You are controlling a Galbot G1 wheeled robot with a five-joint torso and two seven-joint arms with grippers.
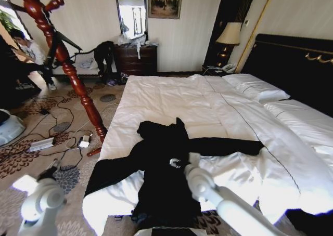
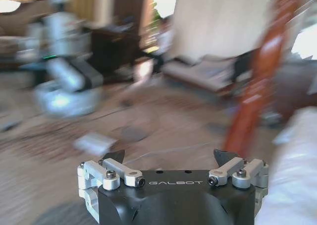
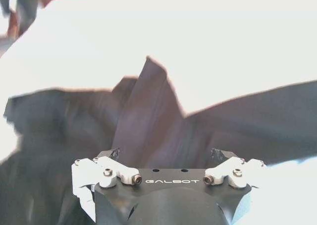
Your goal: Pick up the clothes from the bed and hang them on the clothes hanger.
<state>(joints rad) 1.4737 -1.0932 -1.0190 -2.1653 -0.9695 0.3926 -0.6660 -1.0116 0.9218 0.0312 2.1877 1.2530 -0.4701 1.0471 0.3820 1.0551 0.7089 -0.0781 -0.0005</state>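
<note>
The clothes [image 1: 164,168], a long black coat, lie spread on the near end of the bed [image 1: 218,106], with one sleeve stretched toward the right. My right gripper [image 1: 178,163] hovers just above the coat's middle. In the right wrist view this gripper [image 3: 165,153] is open with nothing between its fingers, and the coat [image 3: 148,111] lies close beyond them. The clothes hanger [image 1: 67,64], a red-brown turned wooden stand, rises from the carpet left of the bed. My left gripper [image 2: 168,155] is open and empty over the carpet, with the stand [image 2: 260,76] off to one side. The left arm [image 1: 41,197] is at the lower left.
Cables and a power strip [image 1: 41,143] lie on the patterned carpet beside the stand's foot. A dark dresser [image 1: 136,59] stands at the back wall and a lamp [image 1: 229,36] sits by the black headboard [image 1: 291,64]. Another white machine [image 2: 64,76] stands across the room.
</note>
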